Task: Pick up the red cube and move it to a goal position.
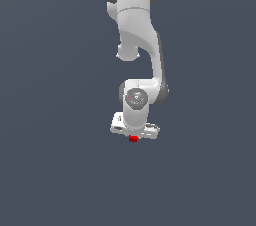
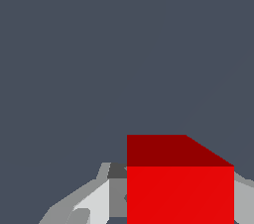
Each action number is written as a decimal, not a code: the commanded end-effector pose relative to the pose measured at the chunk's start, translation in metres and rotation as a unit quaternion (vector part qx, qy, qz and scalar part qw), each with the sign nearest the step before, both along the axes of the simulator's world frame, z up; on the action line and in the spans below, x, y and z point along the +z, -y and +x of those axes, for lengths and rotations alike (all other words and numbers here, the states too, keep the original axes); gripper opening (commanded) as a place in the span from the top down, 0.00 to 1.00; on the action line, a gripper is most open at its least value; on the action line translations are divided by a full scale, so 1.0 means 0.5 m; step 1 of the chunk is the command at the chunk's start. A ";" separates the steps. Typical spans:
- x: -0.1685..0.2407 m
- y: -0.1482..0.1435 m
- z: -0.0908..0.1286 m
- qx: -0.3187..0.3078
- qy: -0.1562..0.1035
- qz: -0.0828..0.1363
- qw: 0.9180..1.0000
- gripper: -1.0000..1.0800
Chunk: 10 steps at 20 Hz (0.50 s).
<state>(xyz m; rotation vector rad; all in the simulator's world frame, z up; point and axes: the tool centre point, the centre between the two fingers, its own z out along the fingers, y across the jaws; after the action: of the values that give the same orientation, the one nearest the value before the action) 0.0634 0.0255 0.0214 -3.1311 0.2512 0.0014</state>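
In the wrist view the red cube (image 2: 179,194) is sitting right between the grey fingers (image 2: 94,203) of the gripper (image 2: 173,208), which is clamping it on both sides. In the exterior view the cube (image 1: 133,139) is showing just under the white gripper (image 1: 134,135), with the Panda arm (image 1: 140,45) rising behind it over the plain dark bench (image 1: 50,170).

Distant exterior view; close wrist view.

Plain dark grey-blue surface (image 1: 50,170) fills both views (uniform, unmarked); nothing else visible.
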 end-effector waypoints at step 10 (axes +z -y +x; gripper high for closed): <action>0.012 0.201 -0.049 -0.001 0.000 0.000 1.000 1.00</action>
<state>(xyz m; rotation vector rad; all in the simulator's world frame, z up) 0.0414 -0.0644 0.0263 -3.1315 0.2580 0.0015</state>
